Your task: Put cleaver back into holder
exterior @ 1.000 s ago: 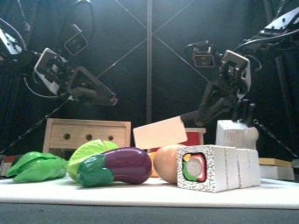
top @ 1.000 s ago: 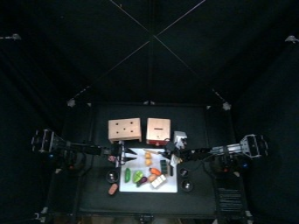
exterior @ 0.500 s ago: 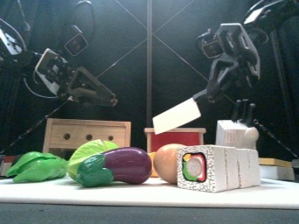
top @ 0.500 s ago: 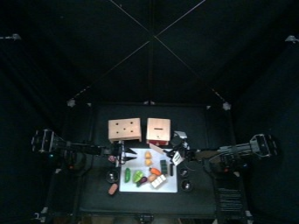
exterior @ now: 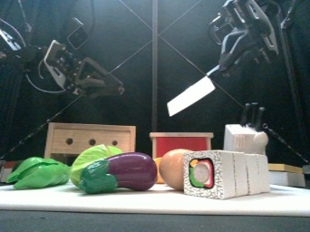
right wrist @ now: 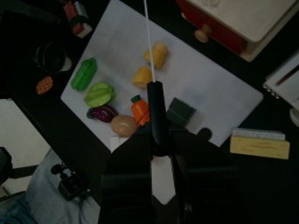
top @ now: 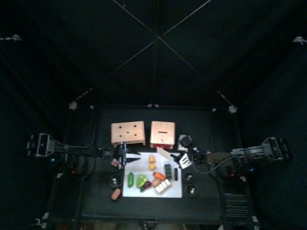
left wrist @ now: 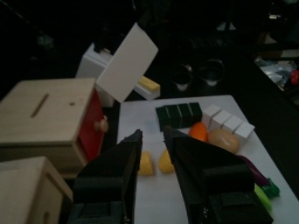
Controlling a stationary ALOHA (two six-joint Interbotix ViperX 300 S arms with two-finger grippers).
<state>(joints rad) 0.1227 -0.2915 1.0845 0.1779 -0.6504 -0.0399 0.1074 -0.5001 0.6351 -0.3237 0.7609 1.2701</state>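
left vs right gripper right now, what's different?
Grip: the left gripper has its jaws open and empty. The right gripper has its jaws shut on the black handle of the small pale grey-white cleaver.
Height: in the front view the right gripper hangs higher than the left gripper, with the cleaver's blade slanting down from it.
Shared: both are black, two-jawed and held in the air.
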